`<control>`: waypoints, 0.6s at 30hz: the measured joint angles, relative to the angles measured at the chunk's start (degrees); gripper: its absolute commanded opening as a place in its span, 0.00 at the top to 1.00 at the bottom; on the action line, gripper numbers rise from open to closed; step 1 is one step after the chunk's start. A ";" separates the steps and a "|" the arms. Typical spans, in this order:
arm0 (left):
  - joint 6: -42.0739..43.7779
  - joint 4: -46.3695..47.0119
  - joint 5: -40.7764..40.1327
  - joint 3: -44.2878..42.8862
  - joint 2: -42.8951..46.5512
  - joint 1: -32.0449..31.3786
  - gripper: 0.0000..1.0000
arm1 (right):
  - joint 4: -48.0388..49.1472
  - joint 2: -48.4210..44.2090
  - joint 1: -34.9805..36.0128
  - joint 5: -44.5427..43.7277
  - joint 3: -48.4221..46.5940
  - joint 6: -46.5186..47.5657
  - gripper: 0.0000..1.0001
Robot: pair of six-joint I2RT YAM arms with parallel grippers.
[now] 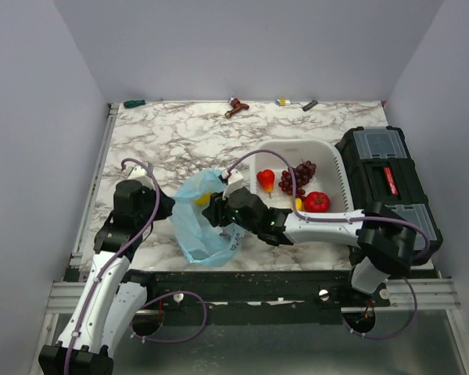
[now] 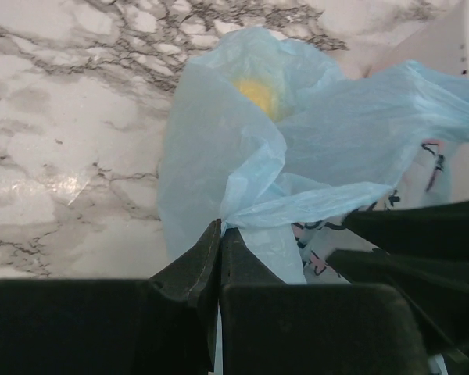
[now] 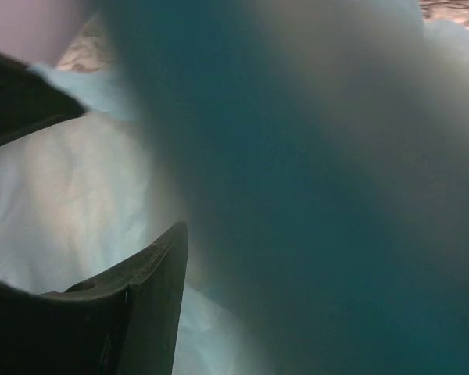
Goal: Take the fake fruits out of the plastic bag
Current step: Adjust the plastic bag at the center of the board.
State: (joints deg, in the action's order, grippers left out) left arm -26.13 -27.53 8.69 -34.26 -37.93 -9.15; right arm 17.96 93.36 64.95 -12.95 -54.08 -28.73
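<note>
The light-blue plastic bag (image 1: 203, 226) lies crumpled on the marble table between the two arms. A round yellow fruit (image 1: 202, 198) shows inside it, and through the film in the left wrist view (image 2: 258, 94). My left gripper (image 2: 220, 228) is shut on a gathered fold of the bag's left edge (image 1: 174, 209). My right gripper (image 1: 216, 211) reaches into the bag's mouth from the right. In the right wrist view only one finger (image 3: 152, 293) shows; blurred blue film (image 3: 320, 195) hides the other. The dark grape bunch (image 1: 302, 172) lies in the white basket (image 1: 338, 173).
The basket also holds a red heart-shaped fruit (image 1: 266, 180), a red apple-like fruit (image 1: 316, 201) and a small yellow piece (image 1: 298, 204). A black toolbox (image 1: 384, 180) stands right of it. Small tools (image 1: 236, 107) lie along the table's far edge.
</note>
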 measured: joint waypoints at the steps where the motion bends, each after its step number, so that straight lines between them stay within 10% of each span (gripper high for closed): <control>1: 0.00 0.44 0.72 0.00 0.46 0.00 1.00 | -0.66 1.27 0.00 -2.25 -0.92 -0.35 0.53; 18: -10.43 4.63 14.80 -9.42 4.96 -10.75 1.00 | -3.87 6.32 -0.02 -14.73 -2.80 -5.07 0.24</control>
State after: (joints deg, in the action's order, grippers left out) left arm -36.56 -22.90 23.49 -43.68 -32.97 -19.90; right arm 14.09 99.68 64.93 -27.68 -56.88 -33.80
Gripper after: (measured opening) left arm 0.003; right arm 0.715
